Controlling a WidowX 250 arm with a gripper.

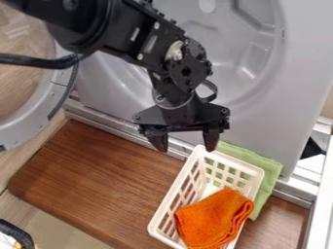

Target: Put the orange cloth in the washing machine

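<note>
**Orange cloth in the basket, my pincer spread above**

My pincer [185, 145] hangs over the far end of the white basket [165, 201], its two fingers parted and nothing gripped between them. The orange cloth [214, 219] lies folded in the near end of that basket, bunched up against the right-hand side, apart from me. A green cloth [269, 181] lies flat beside the basket, along its far and right sides. Both are on a brown wooden board [104, 182]. Behind my arm [133, 36] stands the grey washing machine [300, 63], its round opening facing the camera. Its round door [43, 113] stands swung open at the left of the view. A black cable [36, 60] crosses in front of the door.
</note>
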